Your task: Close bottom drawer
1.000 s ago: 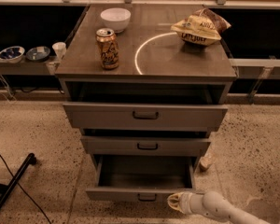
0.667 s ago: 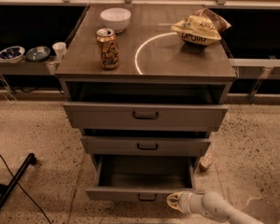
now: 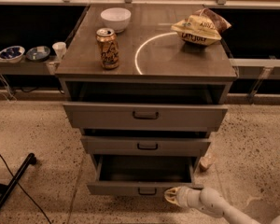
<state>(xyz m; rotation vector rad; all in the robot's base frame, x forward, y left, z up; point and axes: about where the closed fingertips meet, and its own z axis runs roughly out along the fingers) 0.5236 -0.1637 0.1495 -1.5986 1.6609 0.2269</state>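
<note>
Pushing with the gripper (image 3: 176, 196) off-centre, right of the handle (image 3: 147, 191) on the bottom drawer (image 3: 114, 189) standing pulled out at the cabinet's (image 3: 177, 62) foot, I risk racking it crooked until it jams; the gripper is shut.

A single camera looks down from high in front of the cabinet (image 3: 177, 62), facing its drawer fronts almost squarely. It stands near enough that the cabinet fills the middle of the view, with floor (image 3: 32, 125) showing on both sides. The bottom drawer (image 3: 114, 189) lies close to the lower edge, and the gripper (image 3: 171, 196) comes in from the lower right corner, right by that drawer's front.
</note>
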